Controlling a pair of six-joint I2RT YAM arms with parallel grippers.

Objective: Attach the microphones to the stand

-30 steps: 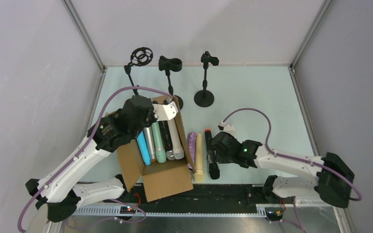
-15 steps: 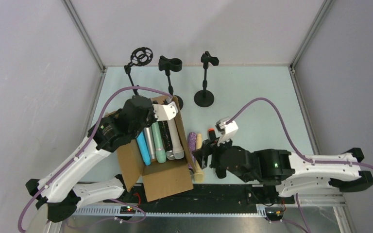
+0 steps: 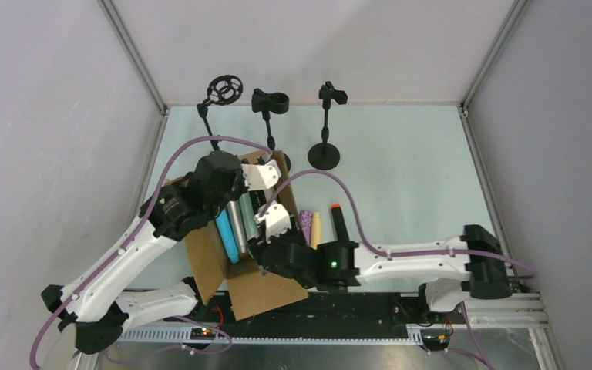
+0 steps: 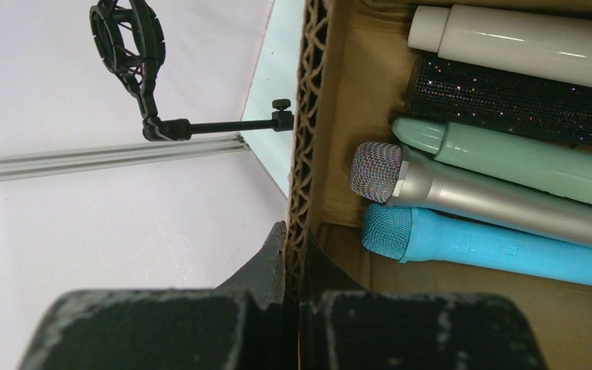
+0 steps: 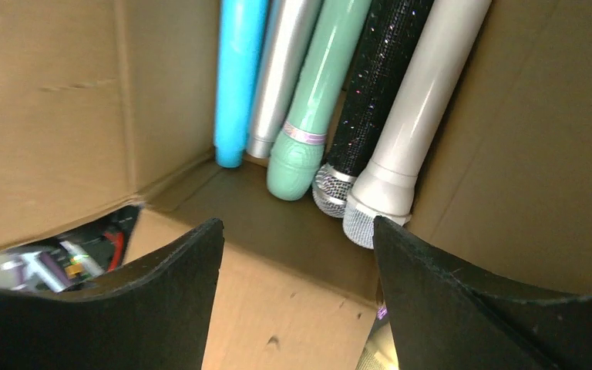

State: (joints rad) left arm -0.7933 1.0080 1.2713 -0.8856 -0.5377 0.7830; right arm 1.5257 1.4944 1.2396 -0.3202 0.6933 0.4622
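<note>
A brown cardboard box (image 3: 266, 293) holds blue (image 5: 239, 77), silver-grey (image 5: 281, 69), mint green (image 5: 316, 92), black glittery (image 5: 374, 85) and cream-white (image 5: 424, 100) microphones side by side. My left gripper (image 4: 299, 239) is shut on the box's corrugated wall (image 4: 308, 116). My right gripper (image 5: 297, 231) is open and empty over the box's near flap, facing the microphone heads. In the top view it (image 3: 260, 248) is over the box's near part. Purple glittery (image 3: 306, 225), cream (image 3: 317, 227) and black orange-tipped (image 3: 339, 223) microphones lie on the table right of the box.
Three black stands are at the back: a ring shock mount (image 3: 223, 92), a clip stand (image 3: 270, 102) and a round-base stand (image 3: 330, 96). The shock mount also shows in the left wrist view (image 4: 127, 38). Cage walls close in both sides.
My right arm has swung left, from beside the loose microphones on the table to over the box. The left arm and the box have not moved.
</note>
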